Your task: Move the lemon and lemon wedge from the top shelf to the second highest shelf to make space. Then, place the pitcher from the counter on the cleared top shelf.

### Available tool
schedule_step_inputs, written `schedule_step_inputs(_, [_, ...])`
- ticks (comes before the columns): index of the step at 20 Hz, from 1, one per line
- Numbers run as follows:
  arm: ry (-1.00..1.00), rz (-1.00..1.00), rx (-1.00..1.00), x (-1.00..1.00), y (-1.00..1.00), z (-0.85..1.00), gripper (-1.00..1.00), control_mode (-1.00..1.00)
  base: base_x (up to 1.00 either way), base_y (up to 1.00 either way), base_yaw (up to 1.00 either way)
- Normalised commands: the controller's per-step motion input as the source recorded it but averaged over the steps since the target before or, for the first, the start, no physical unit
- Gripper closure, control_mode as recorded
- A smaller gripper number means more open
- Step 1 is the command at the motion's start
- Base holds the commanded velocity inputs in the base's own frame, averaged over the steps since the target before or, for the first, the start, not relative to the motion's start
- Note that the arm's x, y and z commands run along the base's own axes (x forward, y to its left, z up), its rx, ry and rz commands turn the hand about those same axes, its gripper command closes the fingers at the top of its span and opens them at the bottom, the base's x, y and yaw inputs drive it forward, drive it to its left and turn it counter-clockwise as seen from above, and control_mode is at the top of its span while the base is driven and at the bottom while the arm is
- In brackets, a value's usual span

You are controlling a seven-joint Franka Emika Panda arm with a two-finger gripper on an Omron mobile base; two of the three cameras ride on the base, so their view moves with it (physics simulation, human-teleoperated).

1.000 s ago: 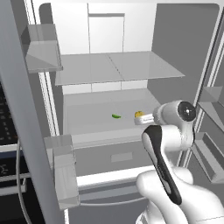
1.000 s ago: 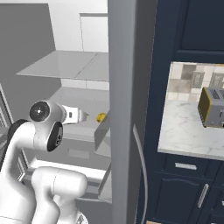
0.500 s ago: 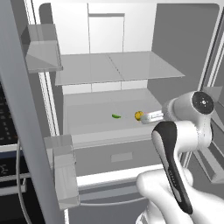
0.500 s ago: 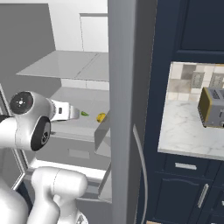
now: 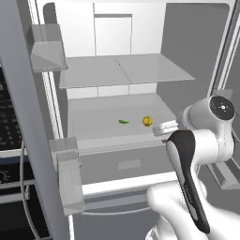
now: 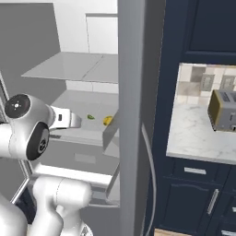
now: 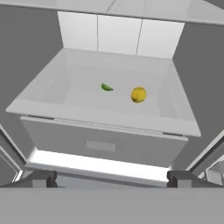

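The yellow lemon and the small green lemon wedge lie side by side on the white shelf under the glass top shelf. Nothing lies on that top shelf. My gripper is open and holds nothing. It hovers in front of the fridge, just outside the shelf's front edge, pointing in at the two fruits. The pitcher is out of view.
The fridge door with its bins stands open on the left. A drawer front sits below the fruit shelf. Right of the fridge, a toaster stands on a marble counter above dark blue cabinets.
My hand has drawn back out of the fridge, away from the lemon, with the jaws open. The lemon and the wedge have stayed where they were.
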Motion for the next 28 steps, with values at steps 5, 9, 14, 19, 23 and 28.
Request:
schedule_step_inputs(5, [0.00, 0.00, 0.00, 0.00, 0.00, 0.00, -1.00, 1.00, -0.73, 0.10, -0.02])
schedule_step_inputs(9, [0.00, 0.00, 0.00, 0.00, 0.00, 0.00, -1.00, 1.00, -0.66, 0.26, -0.20])
schedule_step_inputs(14, [0.00, 0.00, 0.00, 0.00, 0.00, 0.00, -1.00, 1.00, -0.29, 0.65, -0.35])
schedule_step_inputs(19, [0.00, 0.00, 0.00, 0.00, 0.00, 0.00, -1.00, 1.00, -0.21, 0.52, -0.47])
schedule_step_inputs(23, [0.00, 0.00, 0.00, 0.00, 0.00, 0.00, -1.00, 1.00, -0.32, -0.01, -0.61])
schedule_step_inputs(28, [0.00, 0.00, 0.00, 0.00, 0.00, 0.00, -1.00, 1.00, -0.27, -0.21, -0.65])
